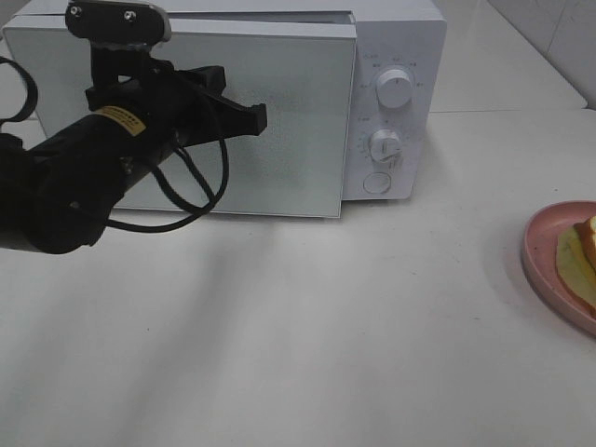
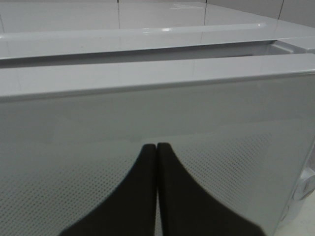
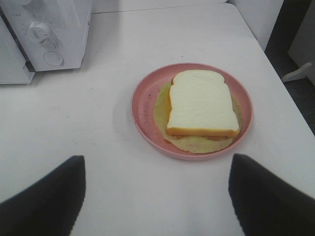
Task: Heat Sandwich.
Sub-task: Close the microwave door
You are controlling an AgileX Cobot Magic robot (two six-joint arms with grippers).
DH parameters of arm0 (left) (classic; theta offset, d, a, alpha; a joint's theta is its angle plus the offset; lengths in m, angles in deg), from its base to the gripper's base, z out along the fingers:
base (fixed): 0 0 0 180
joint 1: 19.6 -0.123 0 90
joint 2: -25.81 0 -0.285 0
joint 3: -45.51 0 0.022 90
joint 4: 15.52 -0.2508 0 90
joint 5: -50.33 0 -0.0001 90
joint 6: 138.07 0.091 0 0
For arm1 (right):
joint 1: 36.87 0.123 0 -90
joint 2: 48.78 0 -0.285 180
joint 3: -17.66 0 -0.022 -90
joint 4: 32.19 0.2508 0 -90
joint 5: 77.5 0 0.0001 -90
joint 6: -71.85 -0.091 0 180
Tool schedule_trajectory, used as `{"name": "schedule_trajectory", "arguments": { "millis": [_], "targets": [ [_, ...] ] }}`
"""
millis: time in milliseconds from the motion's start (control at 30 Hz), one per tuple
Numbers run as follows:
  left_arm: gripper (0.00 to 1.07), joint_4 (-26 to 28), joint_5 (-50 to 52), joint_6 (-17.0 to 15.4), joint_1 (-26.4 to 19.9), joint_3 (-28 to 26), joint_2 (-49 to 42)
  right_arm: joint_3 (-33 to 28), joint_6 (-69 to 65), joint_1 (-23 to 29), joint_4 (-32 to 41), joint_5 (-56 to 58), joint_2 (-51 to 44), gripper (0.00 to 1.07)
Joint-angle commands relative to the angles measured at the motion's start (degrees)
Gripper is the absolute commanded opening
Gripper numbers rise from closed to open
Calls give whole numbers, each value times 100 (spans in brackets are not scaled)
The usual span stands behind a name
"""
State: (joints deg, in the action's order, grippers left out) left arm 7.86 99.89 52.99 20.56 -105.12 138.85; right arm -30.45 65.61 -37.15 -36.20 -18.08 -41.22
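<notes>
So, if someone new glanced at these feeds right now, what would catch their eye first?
Probably the black left arm, its left gripper shut in front of the white microwave's door, which stands slightly ajar. Then the sandwich on the pink plate, far right on the table, with the open right gripper hovering before it.

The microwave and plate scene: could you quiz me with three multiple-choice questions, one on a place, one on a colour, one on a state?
1. Where is the sandwich?
A. on the plate
B. inside the microwave
C. on the bare table

2. What colour is the plate?
A. blue
B. pink
C. green

3. How is the left tool?
A. wide open
B. shut
C. clamped on the sandwich

Answers: 1 A, it lies within the plate's rim; 2 B, the rim is pink; 3 B, its fingers meet before the microwave door, holding nothing.
</notes>
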Motion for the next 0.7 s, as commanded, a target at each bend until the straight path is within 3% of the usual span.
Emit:
{"name": "schedule_trajectory", "arguments": {
  "millis": [33,700],
  "targets": [
    [0,344,-29,315,103,-275,149,-6,46,-46,11,0,-155,76],
    [0,1335,-413,1014,103,-1392,877,-6,46,-46,11,0,-155,76]
  ]
}}
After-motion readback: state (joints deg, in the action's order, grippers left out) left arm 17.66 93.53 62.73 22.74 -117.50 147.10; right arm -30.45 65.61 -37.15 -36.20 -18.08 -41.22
